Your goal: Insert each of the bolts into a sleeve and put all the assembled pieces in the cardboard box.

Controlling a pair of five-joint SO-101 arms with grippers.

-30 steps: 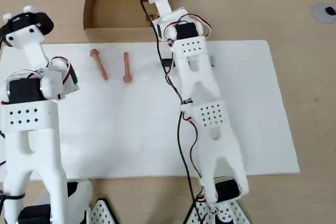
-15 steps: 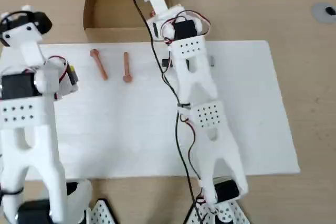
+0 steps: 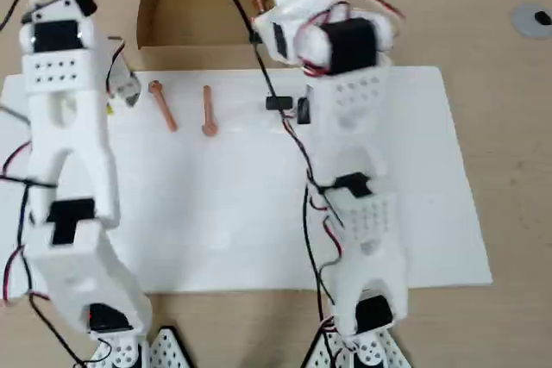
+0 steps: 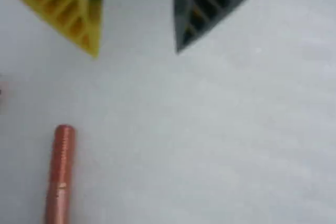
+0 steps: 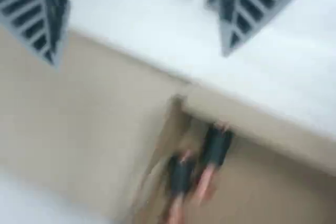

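Bright even light, soft faint shadows on the white mat (image 3: 216, 213)

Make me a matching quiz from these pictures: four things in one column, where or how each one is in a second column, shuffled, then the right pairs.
Column one
1. bare bolts
2. assembled pieces
3. loose sleeves
4. left gripper

Column two
a. inside the cardboard box
b. copper, lying on the white sheet
c. black, lying on the white sheet
d. open, above the white sheet near a bolt's end

Pairs: 1-b, 2-a, 3-c, 4-d
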